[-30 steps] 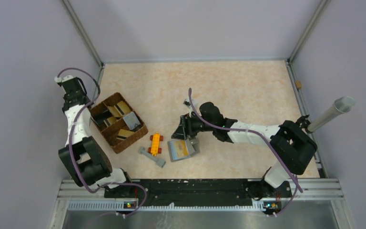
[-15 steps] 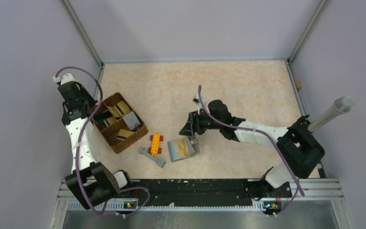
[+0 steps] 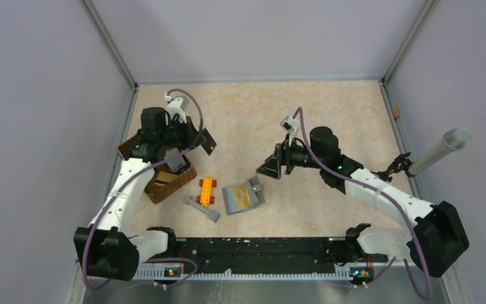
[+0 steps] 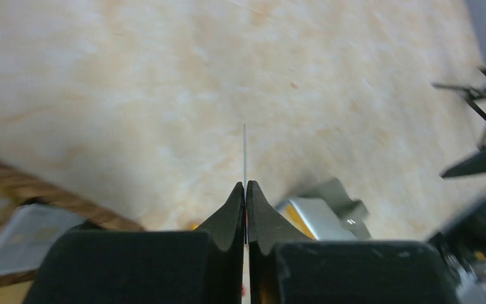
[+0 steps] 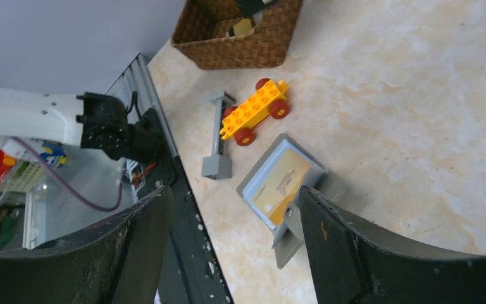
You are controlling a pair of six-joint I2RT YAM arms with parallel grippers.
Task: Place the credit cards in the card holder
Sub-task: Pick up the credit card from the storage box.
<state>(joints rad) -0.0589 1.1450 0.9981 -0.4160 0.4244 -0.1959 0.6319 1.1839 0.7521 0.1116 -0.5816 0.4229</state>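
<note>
Card holder [image 3: 257,190] lies open on the table with a gold card [image 3: 243,198] in it, just right of the orange toy brick [image 3: 207,190]. Left gripper [image 4: 245,185] is pinching a thin credit card [image 4: 244,149] edge-on, up beside the woven tray [image 3: 162,185]. Right gripper [image 3: 271,169] is spread wide, holding nothing, hovering near the holder.

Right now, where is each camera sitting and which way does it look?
Top: high up, looking down at the table; shows left gripper and right gripper.
Left wrist: behind the left gripper's shut fingers pinching a card, looking across the table.
Right wrist: between the right gripper's open fingers, looking down at the wallet.
Top and right wrist share the wallet.
</note>
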